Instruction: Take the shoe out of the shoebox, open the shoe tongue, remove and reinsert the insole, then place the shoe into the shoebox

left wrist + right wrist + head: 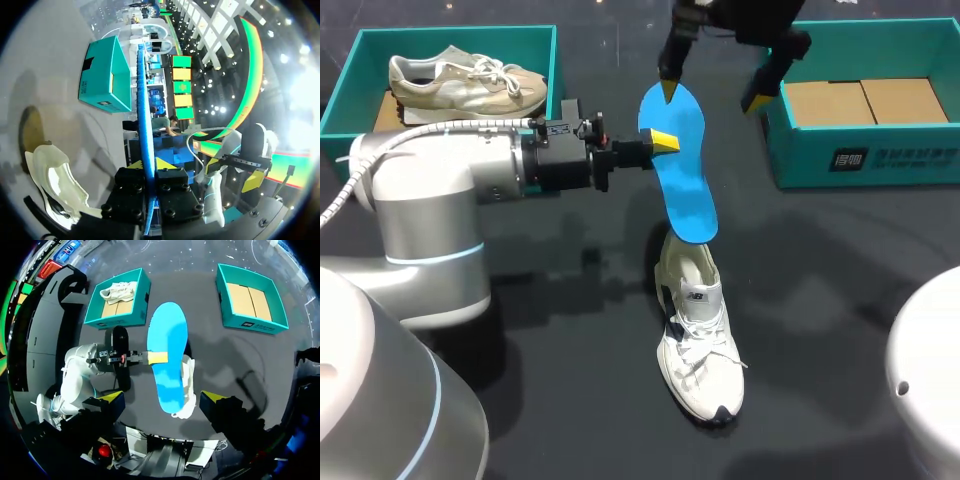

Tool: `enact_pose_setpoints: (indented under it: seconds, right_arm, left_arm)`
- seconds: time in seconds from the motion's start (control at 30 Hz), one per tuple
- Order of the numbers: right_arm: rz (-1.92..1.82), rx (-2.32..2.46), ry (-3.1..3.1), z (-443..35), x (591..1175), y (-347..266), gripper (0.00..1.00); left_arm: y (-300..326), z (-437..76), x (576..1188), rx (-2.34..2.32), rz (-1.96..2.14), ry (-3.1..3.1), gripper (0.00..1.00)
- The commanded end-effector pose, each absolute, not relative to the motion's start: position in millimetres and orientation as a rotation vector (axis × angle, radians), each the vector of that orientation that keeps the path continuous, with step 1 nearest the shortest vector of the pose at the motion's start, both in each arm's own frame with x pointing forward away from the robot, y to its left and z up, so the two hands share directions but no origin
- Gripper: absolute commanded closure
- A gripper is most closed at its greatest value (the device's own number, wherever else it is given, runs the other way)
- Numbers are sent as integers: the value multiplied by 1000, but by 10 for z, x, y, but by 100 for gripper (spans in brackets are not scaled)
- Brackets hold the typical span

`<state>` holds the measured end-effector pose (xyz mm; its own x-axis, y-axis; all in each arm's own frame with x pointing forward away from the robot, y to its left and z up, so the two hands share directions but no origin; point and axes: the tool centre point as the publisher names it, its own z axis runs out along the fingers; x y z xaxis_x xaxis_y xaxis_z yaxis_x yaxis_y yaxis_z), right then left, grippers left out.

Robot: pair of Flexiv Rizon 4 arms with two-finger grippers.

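My left gripper (660, 142) is shut on the edge of a blue insole (680, 170) and holds it in the air, heel end hanging over the white shoe (698, 340). The shoe lies on the dark table with its tongue pulled open. In the left wrist view the insole (142, 125) shows edge-on between the yellow tips of my left gripper (149, 164), with the shoe (55, 180) beside it. My right gripper (712, 95) hovers open above the insole's toe end. From the right wrist the insole (167, 355) lies ahead of my right gripper (164, 399), which touches nothing.
A teal shoebox (860, 155) with a cardboard bottom stands at the back right. A second teal box (355, 60) at the back left holds a beige shoe (470, 80). Bare table surrounds the white shoe.
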<state>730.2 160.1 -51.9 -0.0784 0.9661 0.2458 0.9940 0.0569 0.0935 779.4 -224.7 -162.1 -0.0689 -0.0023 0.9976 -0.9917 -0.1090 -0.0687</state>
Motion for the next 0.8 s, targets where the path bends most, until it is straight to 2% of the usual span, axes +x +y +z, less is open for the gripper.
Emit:
enact_pose_setpoints:
  seconds: [0.03,0.23,0.5,0.8]
  right_arm:
    - [-52,-2255,-2365,-551,7271,1704,0]
    - [-1,-2305,-2367,-582,7546,1813,0]
    - [70,-2404,-2402,-443,8209,1891,0]
    - [43,-2388,-2390,-360,8529,2116,0]
  left_arm:
    - [-2255,-1623,7792,1256,1343,-1205,100]
    - [-2255,-1623,7792,1256,1343,-1205,100]
    - [-2255,-1623,7792,1256,1343,-1205,100]
    - [-2255,-1623,7792,1256,1343,-1205,100]
